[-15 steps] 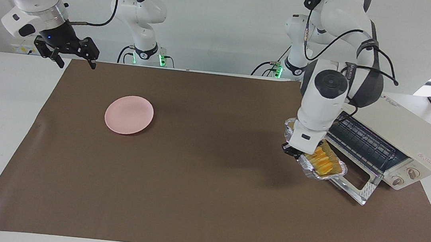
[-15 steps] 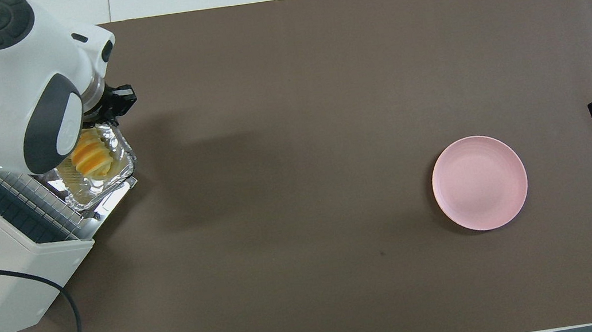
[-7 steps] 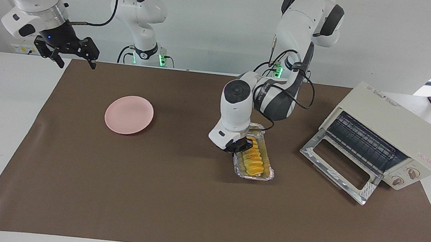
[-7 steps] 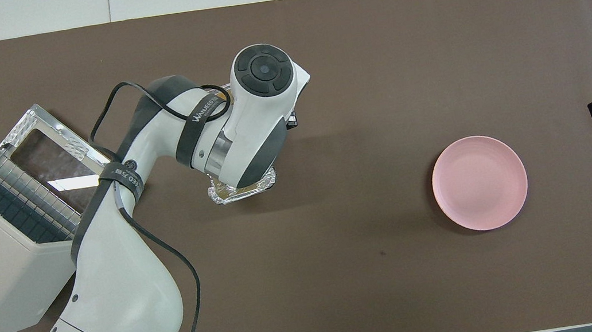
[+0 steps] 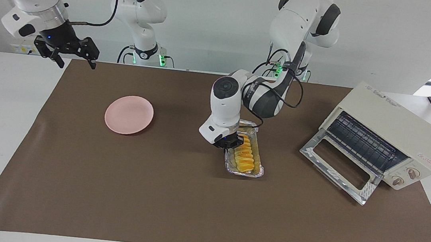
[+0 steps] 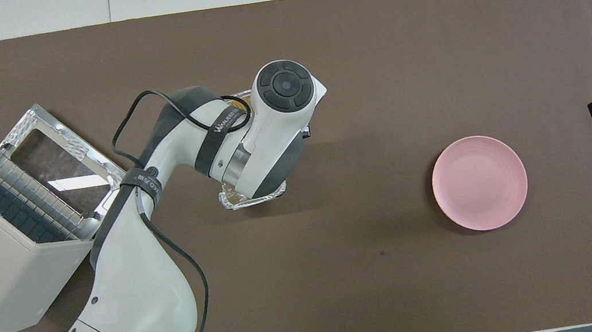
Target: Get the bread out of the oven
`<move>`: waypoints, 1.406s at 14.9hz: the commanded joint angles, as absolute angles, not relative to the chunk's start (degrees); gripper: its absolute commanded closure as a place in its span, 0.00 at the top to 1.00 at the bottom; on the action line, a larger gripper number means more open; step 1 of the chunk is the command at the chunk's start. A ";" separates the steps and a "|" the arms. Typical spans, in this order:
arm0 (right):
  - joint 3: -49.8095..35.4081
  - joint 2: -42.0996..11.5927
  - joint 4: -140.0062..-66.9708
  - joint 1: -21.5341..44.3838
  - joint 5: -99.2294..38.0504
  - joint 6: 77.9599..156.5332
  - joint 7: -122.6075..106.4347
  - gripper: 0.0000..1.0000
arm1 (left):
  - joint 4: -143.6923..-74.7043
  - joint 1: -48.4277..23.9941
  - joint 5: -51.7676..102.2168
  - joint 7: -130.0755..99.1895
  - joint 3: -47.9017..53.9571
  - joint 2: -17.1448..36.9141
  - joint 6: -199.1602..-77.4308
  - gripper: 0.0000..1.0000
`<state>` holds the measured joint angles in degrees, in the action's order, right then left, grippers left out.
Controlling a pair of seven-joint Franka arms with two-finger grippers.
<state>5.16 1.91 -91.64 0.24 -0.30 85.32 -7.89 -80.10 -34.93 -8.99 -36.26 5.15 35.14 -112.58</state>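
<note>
Already the bread [image 5: 244,158] is out of the oven [image 5: 392,135], lying in its foil tray [image 5: 257,172] mid-desk, the left gripper [image 5: 232,143] pinching the tray's rim with closed fingers; the right gripper [image 5: 73,57] waits open.

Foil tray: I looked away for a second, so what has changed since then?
The left pincer, shut on the foil tray holding the bread, carried it from the oven door toward the pink plate. Oven, plate and waiting right pincer stayed.
</note>
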 commanded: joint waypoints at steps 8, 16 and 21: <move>4.57 3.25 -92.90 -0.61 0.18 85.17 -7.47 1.00 | -81.39 -30.17 -6.34 -35.51 3.95 28.67 -109.70 1.00; 2.99 3.87 -93.95 2.45 -0.70 82.60 -6.25 1.00 | -81.47 -11.89 -2.90 -20.34 3.87 13.03 -86.69 1.00; 2.90 4.05 -100.80 14.48 -0.70 93.67 9.37 1.00 | -84.02 -6.24 -2.90 -11.36 3.78 4.14 -74.98 1.00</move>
<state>2.94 2.68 -96.34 10.66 -0.74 89.23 4.01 -80.00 -7.07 -3.81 -14.49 3.45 8.00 -77.07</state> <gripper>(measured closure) 0.000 0.000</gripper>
